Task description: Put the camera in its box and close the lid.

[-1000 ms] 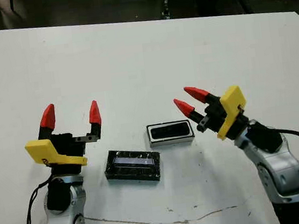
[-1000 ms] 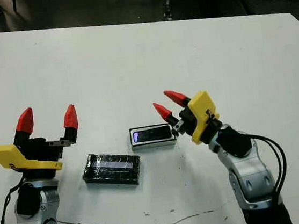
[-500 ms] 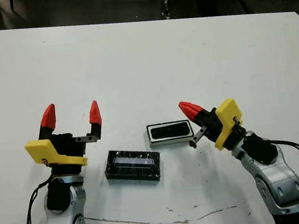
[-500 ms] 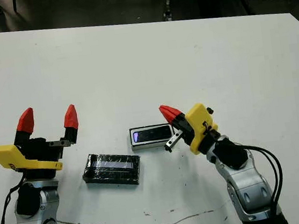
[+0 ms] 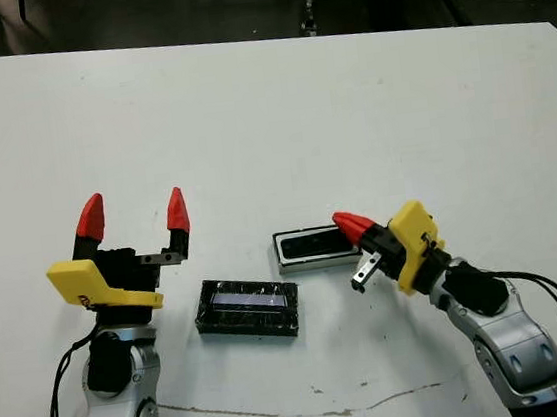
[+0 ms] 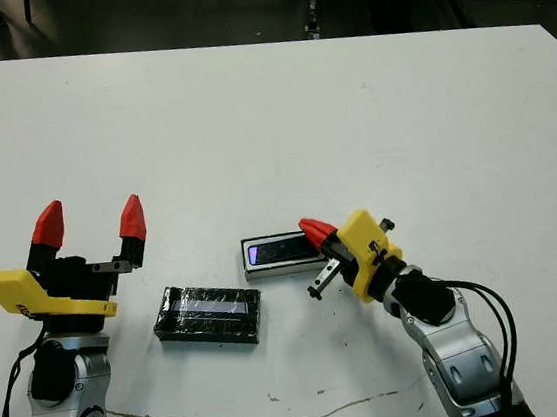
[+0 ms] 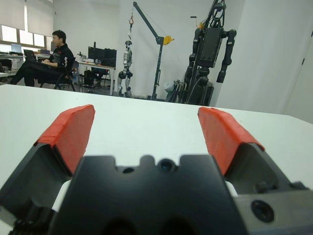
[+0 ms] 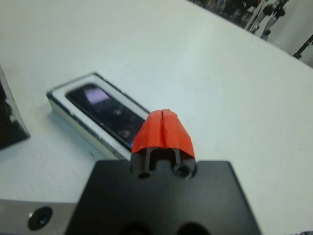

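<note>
Lid point(image 5: 247, 309) flat on table point(image 5: 248, 121), long axis left-right, uncovered box point(image 5: 315, 248) just right of it.

Camera point(image 5: 314, 241) already lying in box. Nearer to right gripper; left gripper's fingers apart and empty; right gripper point(image 5: 354, 225) pinched together on nothing at box's right end.

My head views are evenly and brightly lit from overhead; the white matte table point(image 5: 246, 101) shows no glare and only short, soft shadows close under my arms. The glossy black rectangular lid point(image 5: 247, 308) catches a pale bluish streak of reflection. Beyond the far table edge the floor falls dark. My right wrist view is soft throughout, the small white-walled box point(image 8: 93, 115) blurred, with a bluish glint on the glossy black camera bar point(image 8: 105, 110) inside.
</note>
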